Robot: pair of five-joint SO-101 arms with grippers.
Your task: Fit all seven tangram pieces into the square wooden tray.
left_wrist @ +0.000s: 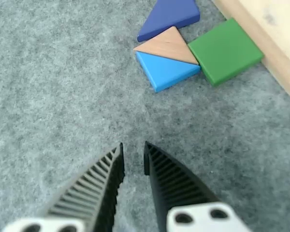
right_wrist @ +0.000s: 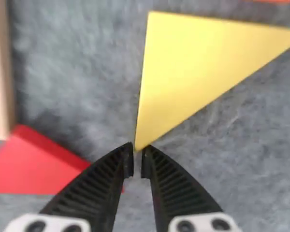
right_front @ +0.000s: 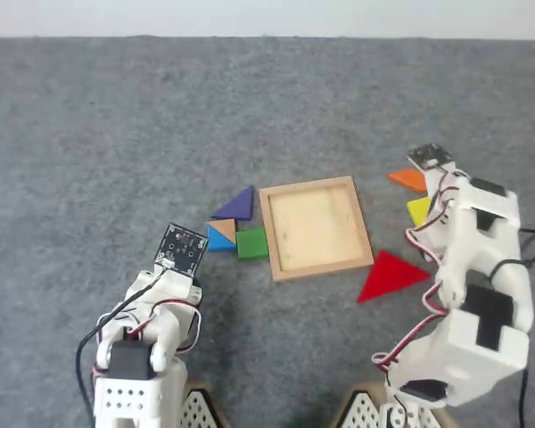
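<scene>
The square wooden tray (right_front: 316, 267) lies mid-table with nothing in it. Against its left side sit a dark blue triangle (right_front: 236, 205), a tan triangle (right_front: 223, 229), a light blue triangle (right_front: 218, 242) and a green square (right_front: 251, 242). To its right lie a red triangle (right_front: 390, 275), a yellow triangle (right_front: 417, 209) and an orange piece (right_front: 407, 178). My left gripper (left_wrist: 134, 149) is part open over bare carpet, short of the light blue triangle (left_wrist: 166, 72). My right gripper (right_wrist: 137, 149) is nearly shut, its tips at a corner of the yellow triangle (right_wrist: 193, 67), beside the red triangle (right_wrist: 29, 166).
Grey carpet covers the whole table. The right arm (right_front: 473, 267) stands over the pieces right of the tray and hides part of the yellow one. The tray's rim (left_wrist: 266, 43) lies just beyond the green square (left_wrist: 224, 50). Open carpet stretches behind and left of the tray.
</scene>
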